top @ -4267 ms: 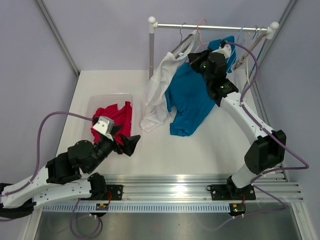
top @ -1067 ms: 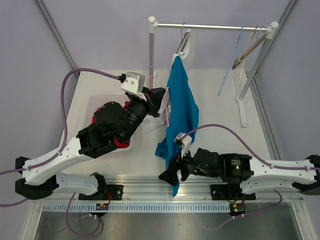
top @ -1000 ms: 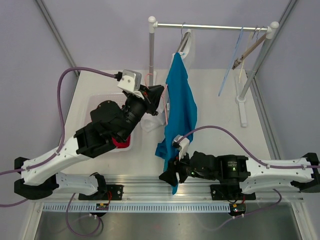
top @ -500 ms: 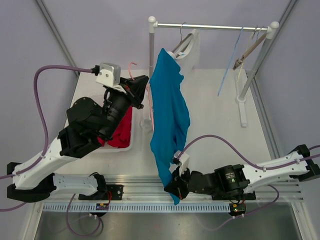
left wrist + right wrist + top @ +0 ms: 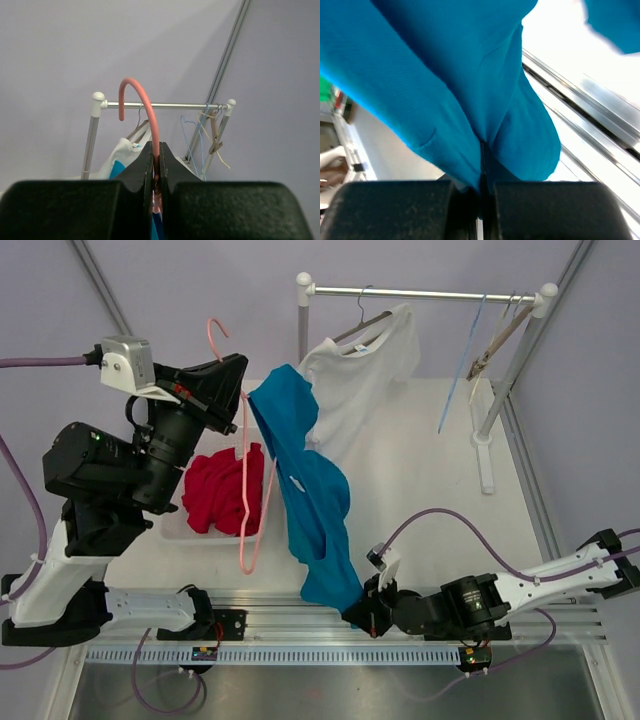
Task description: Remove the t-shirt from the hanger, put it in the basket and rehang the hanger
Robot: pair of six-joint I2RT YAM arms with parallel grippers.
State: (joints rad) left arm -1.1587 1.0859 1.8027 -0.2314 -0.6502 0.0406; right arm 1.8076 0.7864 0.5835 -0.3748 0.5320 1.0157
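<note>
The blue t-shirt (image 5: 312, 490) stretches diagonally from upper left to the table's near edge. My left gripper (image 5: 238, 380) is raised high at the left, shut on the neck of the pink hanger (image 5: 247, 495). The hanger's hook (image 5: 136, 95) rises above the jaws of the left gripper (image 5: 156, 152). The hanger's frame dangles mostly bare to the left of the shirt. Whether the shirt's bunched top still hangs on it I cannot tell. My right gripper (image 5: 357, 612) is low at the near edge, shut on the shirt's bottom edge. In the right wrist view, blue t-shirt cloth (image 5: 470, 75) is pinched in the right gripper (image 5: 481, 182).
A white t-shirt (image 5: 360, 370) hangs from the rack bar (image 5: 430, 292) at the back, with a blue hanger (image 5: 462, 365) and a wooden hanger (image 5: 497, 340) to its right. A clear bin (image 5: 172, 530) at the left holds a red garment (image 5: 220, 490). The metal rail (image 5: 420, 600) runs along the near edge.
My left arm has lifted with the pink hanger, drawing the blue t-shirt out diagonally. My right gripper has shut on the shirt's lower edge. The white t-shirt now shows on the rack.
</note>
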